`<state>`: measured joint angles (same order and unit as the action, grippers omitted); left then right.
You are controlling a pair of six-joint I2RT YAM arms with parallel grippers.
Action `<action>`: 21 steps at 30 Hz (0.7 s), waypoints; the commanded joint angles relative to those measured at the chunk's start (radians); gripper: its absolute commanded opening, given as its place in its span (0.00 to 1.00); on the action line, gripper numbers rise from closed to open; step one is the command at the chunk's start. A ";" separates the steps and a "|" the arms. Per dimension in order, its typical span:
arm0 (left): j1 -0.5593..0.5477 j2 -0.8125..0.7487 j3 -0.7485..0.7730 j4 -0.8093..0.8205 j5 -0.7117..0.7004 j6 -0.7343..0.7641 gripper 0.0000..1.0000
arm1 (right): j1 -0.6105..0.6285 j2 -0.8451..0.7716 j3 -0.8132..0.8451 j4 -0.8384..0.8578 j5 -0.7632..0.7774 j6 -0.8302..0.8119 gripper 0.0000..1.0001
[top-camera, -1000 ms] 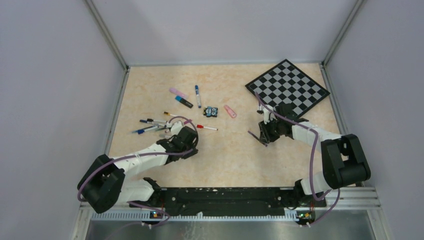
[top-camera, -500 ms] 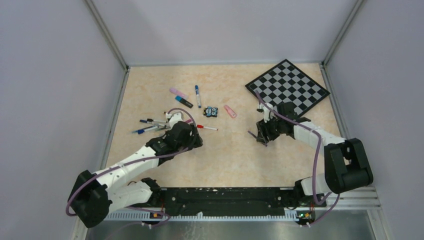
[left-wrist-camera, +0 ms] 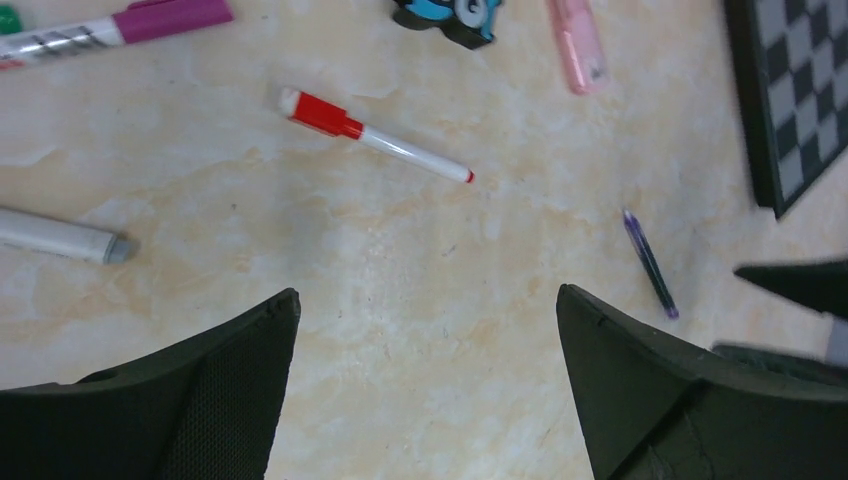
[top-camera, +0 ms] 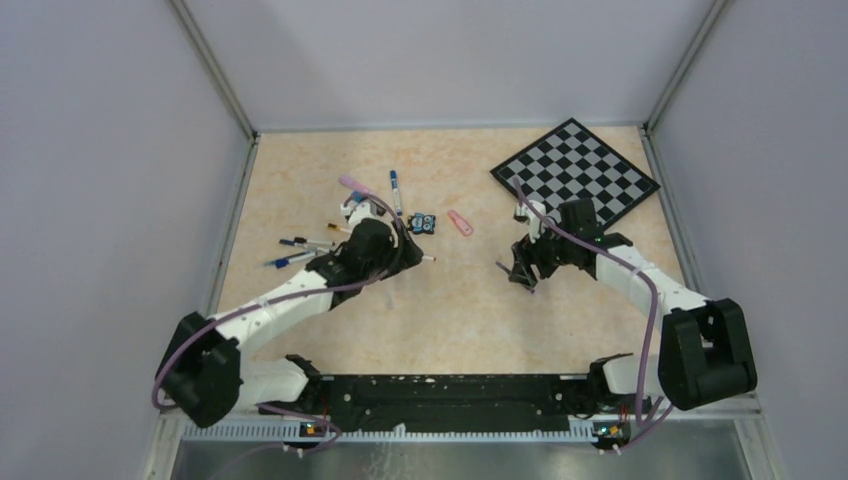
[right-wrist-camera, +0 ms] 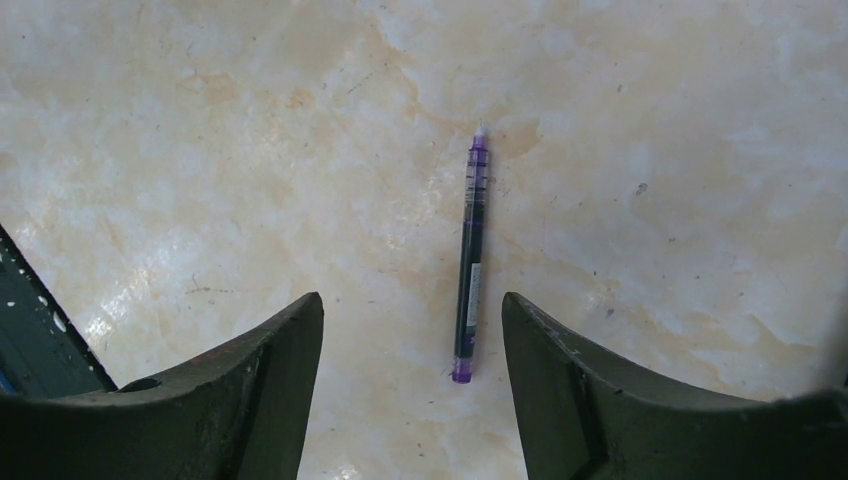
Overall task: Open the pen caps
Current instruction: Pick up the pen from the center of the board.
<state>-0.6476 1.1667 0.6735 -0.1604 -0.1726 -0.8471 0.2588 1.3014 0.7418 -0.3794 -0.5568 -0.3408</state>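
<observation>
Pens (top-camera: 300,248) are clustered on the table (top-camera: 470,310) at left. The left gripper (left-wrist-camera: 428,295) is spread wide, nothing held. A white pen (left-wrist-camera: 405,155) lies beyond it, red cap (left-wrist-camera: 322,113) fitted. The right gripper (right-wrist-camera: 412,300) is parted and empty, with a purple pen (right-wrist-camera: 470,270) lying flat below, between its fingers, untouched.

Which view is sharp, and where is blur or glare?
Top external: soft light, no hard shadows; the pens are too small for detail. Left wrist: the red pen is sharp, the chessboard at the right edge slightly soft. Right wrist: the purple pen is sharp; a pale sheen on the table, lower left.
</observation>
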 commanded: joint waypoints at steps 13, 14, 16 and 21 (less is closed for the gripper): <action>0.067 0.552 0.539 -0.568 -0.215 -0.578 0.81 | -0.005 -0.072 0.047 -0.002 -0.016 -0.017 0.65; 0.076 0.553 0.531 -0.546 -0.203 -0.579 0.78 | -0.004 -0.072 0.045 -0.001 -0.015 -0.017 0.65; 0.086 0.558 0.526 -0.527 -0.196 -0.585 0.73 | -0.004 -0.073 0.045 -0.001 -0.015 -0.016 0.65; 0.114 0.595 0.535 -0.509 -0.185 -0.582 0.67 | -0.004 -0.073 0.045 0.000 -0.015 -0.016 0.65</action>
<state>-0.5526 1.7287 1.2041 -0.6853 -0.3595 -1.3922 0.2588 1.2594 0.7418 -0.3908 -0.5659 -0.3458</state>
